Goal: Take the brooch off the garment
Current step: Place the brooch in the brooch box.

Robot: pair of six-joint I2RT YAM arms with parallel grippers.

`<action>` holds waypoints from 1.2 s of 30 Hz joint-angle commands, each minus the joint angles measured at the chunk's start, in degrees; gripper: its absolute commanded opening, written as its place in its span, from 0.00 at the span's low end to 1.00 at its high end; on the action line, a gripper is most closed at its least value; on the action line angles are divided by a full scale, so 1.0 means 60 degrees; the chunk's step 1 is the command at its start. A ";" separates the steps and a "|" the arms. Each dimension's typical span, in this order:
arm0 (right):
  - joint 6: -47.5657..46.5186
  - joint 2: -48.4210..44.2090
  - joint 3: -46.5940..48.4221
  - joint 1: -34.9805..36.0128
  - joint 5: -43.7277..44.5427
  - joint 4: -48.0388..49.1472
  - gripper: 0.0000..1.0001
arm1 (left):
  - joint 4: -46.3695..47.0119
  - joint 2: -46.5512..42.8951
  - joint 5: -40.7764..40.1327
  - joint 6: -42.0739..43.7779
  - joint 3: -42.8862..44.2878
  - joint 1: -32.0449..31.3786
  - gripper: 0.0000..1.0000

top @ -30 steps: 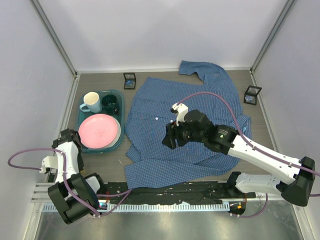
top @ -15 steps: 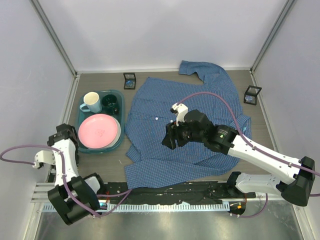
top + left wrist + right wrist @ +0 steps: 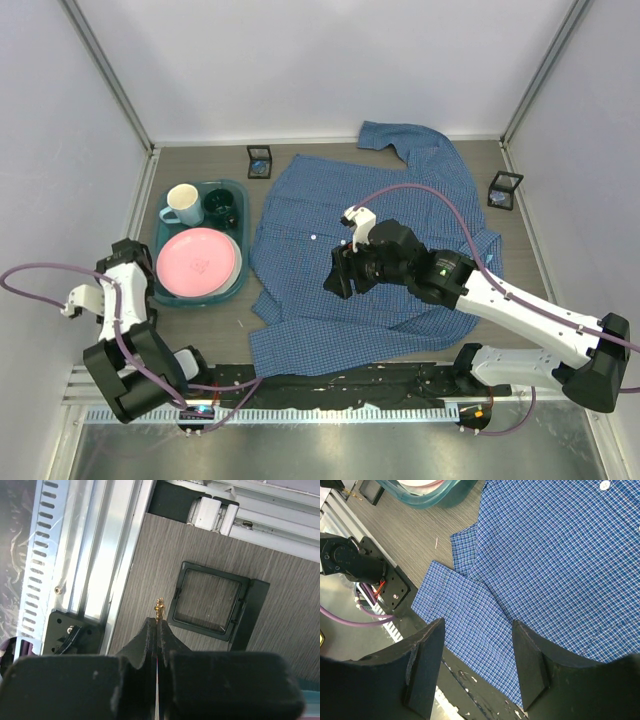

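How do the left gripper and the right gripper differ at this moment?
The left gripper is shut; the right gripper is open. The left gripper pinches a small gold brooch at its tips; the right gripper holds nothing. The left gripper hangs over a black-framed box on the table; the right gripper hangs above the blue checked shirt. Both are black.

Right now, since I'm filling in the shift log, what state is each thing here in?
Shirt: spread flat on the table.
Brooch: off the shirt, pinched by the left gripper.
Left gripper: shut on the brooch.
Right gripper: open, empty, above the shirt.
Pink plate: lying flat in the tray.
White mug: upright in the tray.
Green cup: upright in the tray.
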 commanded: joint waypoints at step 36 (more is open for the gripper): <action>0.0223 0.0102 -0.0046 -0.0067 0.0166 0.0630 0.61 | 0.1035 0.1984 -0.0976 0.0675 0.0458 0.0052 0.00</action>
